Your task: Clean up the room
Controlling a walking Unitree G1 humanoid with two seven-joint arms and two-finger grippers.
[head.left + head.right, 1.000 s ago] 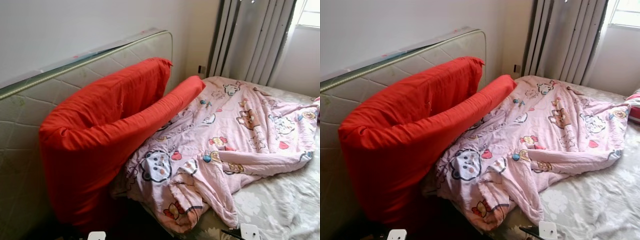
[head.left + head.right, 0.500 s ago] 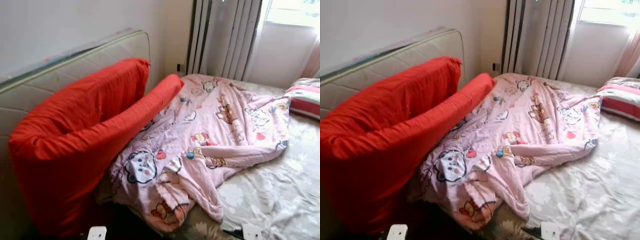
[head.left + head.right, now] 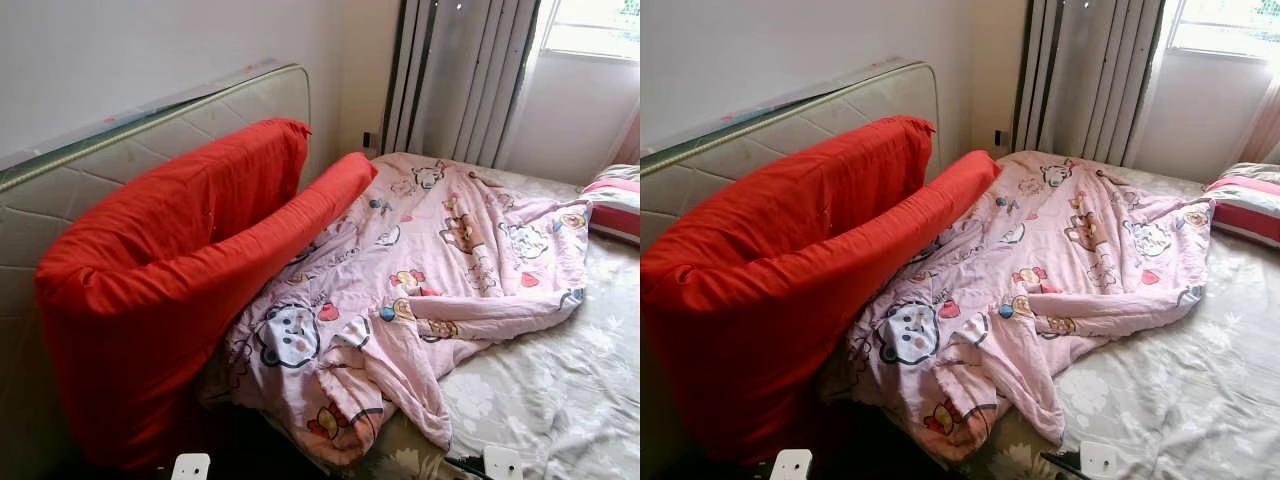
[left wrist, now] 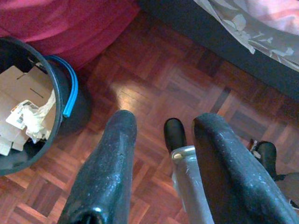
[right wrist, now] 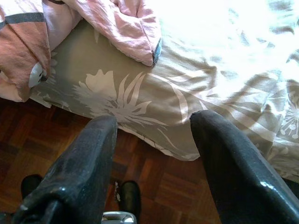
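Observation:
A pink cartoon-print quilt lies crumpled across the bed, one corner hanging over the near edge. A large red folded cushion leans against an upright mattress by the wall. My left gripper hangs open over the parquet floor beside a black bin of paper scraps. At the bed's near edge my right gripper hangs open above the grey floral sheet, with the quilt's corner just beyond it.
Grey curtains and a window stand behind the bed. A red-striped pillow lies at the bed's far right. The parquet floor runs between bin and bed. My own feet show below the grippers.
The camera has swung slightly back to the left, so the whole scene sits further right than half a second ago. Quilt, cushion and mattress lie as before.

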